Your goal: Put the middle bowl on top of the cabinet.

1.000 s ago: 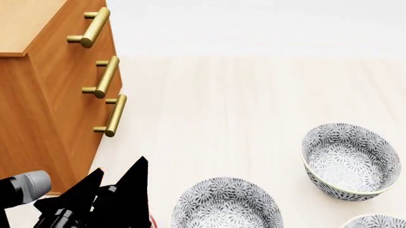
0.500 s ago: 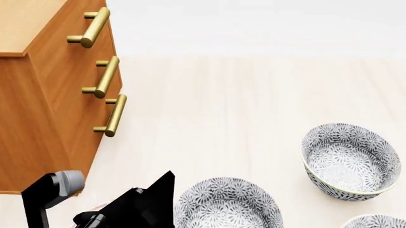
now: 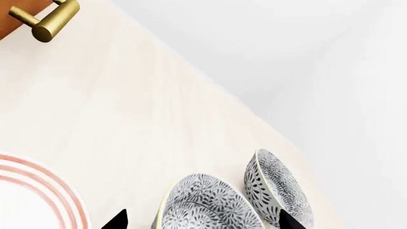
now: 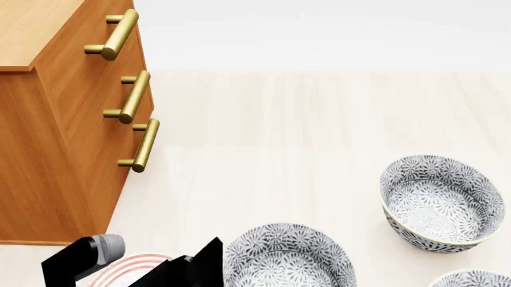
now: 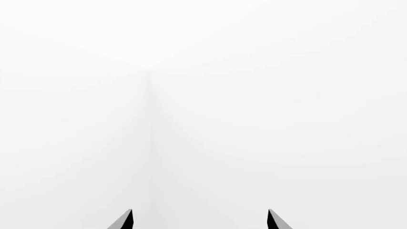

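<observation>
Left gripper (image 3: 200, 224), jaws spread and empty, has dropped lower and closed in on the middle bowl (image 3: 210, 205), now directly ahead between my fingertips. Cabinet (image 4: 64, 137) stands behind; grasp not yet made.

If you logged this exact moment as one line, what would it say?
phase: approach | left gripper: open, at middle bowl, not gripping | right gripper: open, idle | cabinet: top bare where visible
</observation>
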